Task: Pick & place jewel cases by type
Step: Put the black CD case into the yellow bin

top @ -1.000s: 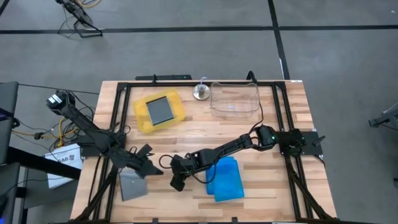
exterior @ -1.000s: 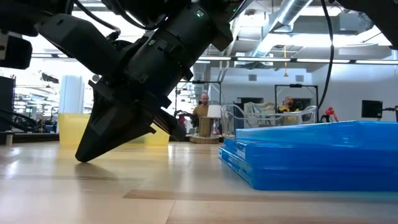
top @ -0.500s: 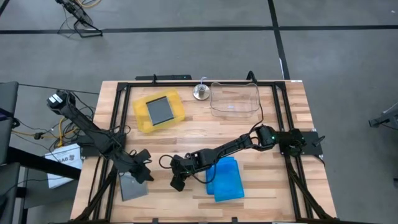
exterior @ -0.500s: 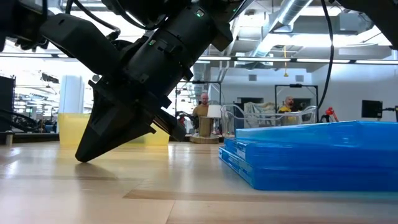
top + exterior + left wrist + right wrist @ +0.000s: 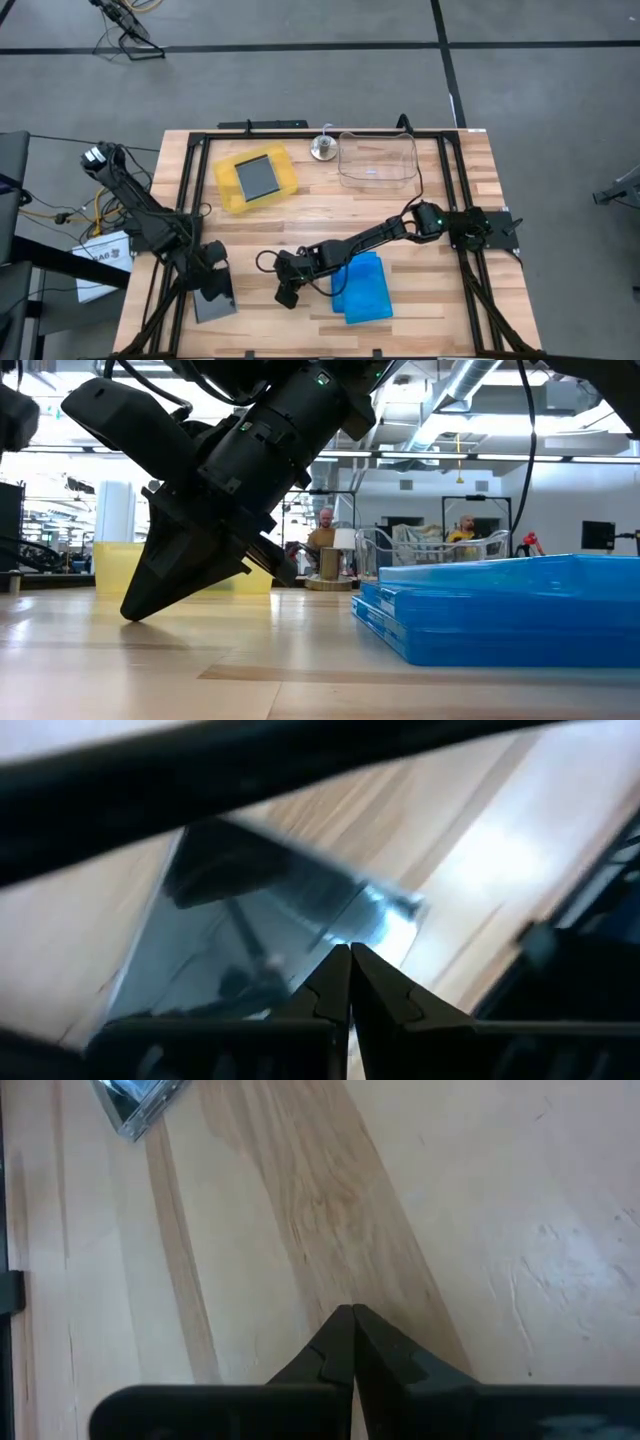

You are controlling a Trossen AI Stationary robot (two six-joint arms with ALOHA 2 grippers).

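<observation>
table [image 5: 330, 215]: lying across the middle of the high view, carrying everything I am working with.
tub [image 5: 378, 160]: sitting clear and unfilled at upper centre-right.
tray [image 5: 256, 180]: sitting yellow at upper centre-left, already holding one grey case [image 5: 259, 177].
blue cases [image 5: 362, 287]: lying stacked at lower centre, just beside my right arm.
loose grey case [image 5: 212, 299]: lying flat at lower left, partly under my left gripper.
left gripper [image 5: 212, 277]: I am clenching it over that case's near edge; the wrist view shows my fingertips [image 5: 349, 982] meeting, so the case is not pinched.
right gripper [image 5: 286, 295]: I am resting it clenched, grasping nothing, tip down on bare wood left of the blue stack.
step: I am still moving my shut left gripper above the loose grey case.
next: lifting needs a sure hold, then carrying to the tray.
</observation>
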